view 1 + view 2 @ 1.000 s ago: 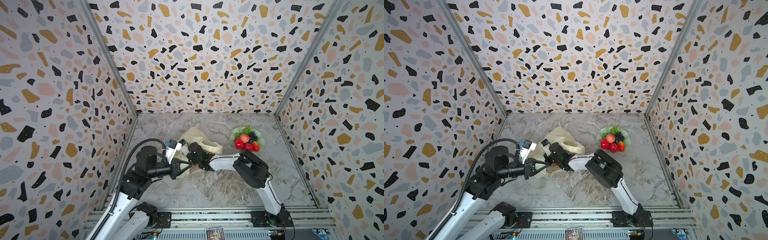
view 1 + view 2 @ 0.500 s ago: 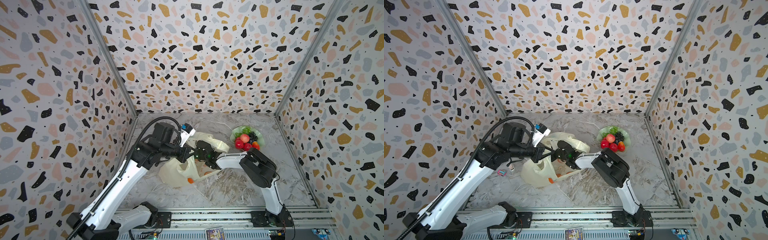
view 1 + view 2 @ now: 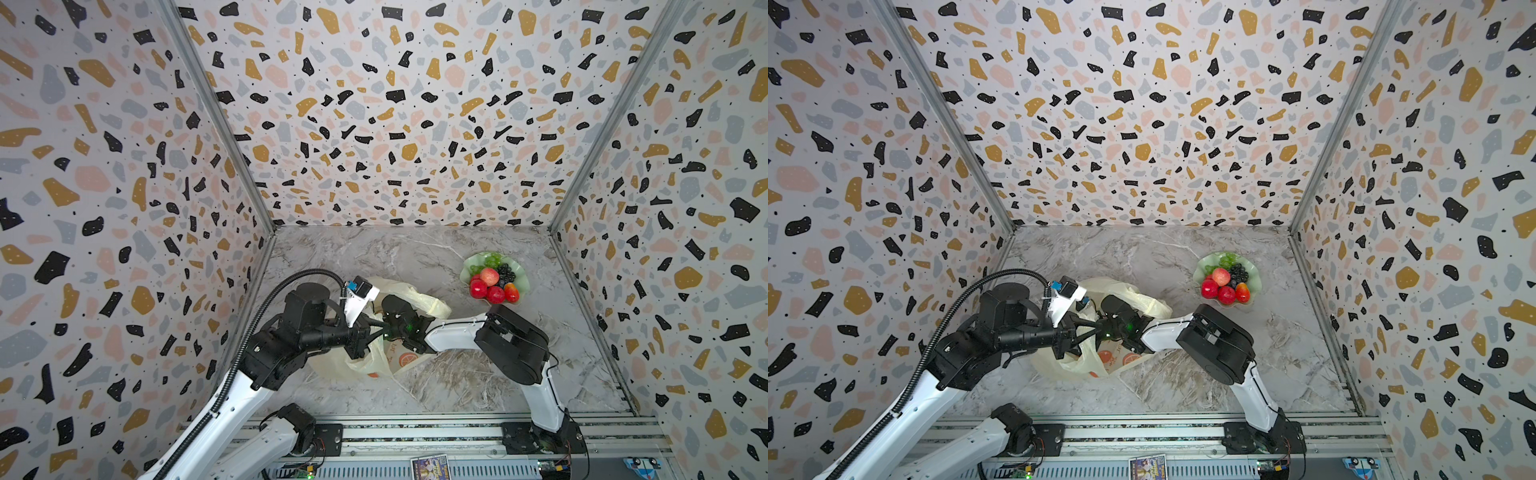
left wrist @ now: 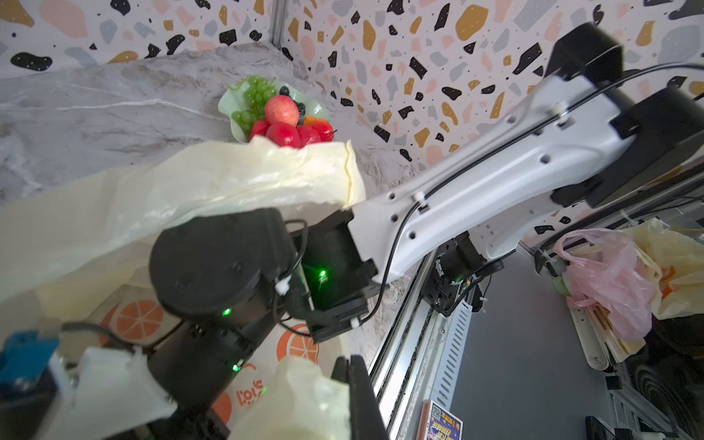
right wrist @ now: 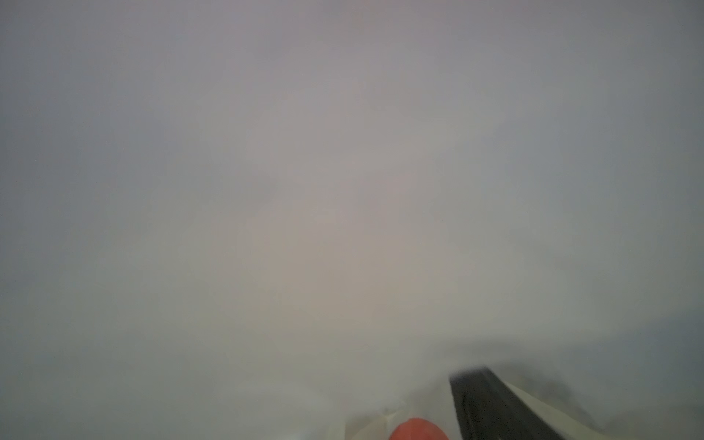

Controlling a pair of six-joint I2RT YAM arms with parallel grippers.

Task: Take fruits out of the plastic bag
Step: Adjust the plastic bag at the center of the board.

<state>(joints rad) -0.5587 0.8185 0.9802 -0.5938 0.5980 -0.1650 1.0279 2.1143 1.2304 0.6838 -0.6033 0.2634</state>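
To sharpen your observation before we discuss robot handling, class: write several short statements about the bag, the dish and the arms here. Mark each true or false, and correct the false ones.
1. The pale green wavy-edged dish holds toy fruits. True.
2. The thin cream-yellow plastic bag lies flat and untouched. False: the left arm's jaws are shut on its plastic.
3. The right wrist view shows the dish clearly. False: pale blurred plastic fills nearly all of that view.
4. A green grape bunch lies on the dish. True.
5. The dish stands by the left wall. False: it stands near the terrazzo-patterned right wall.
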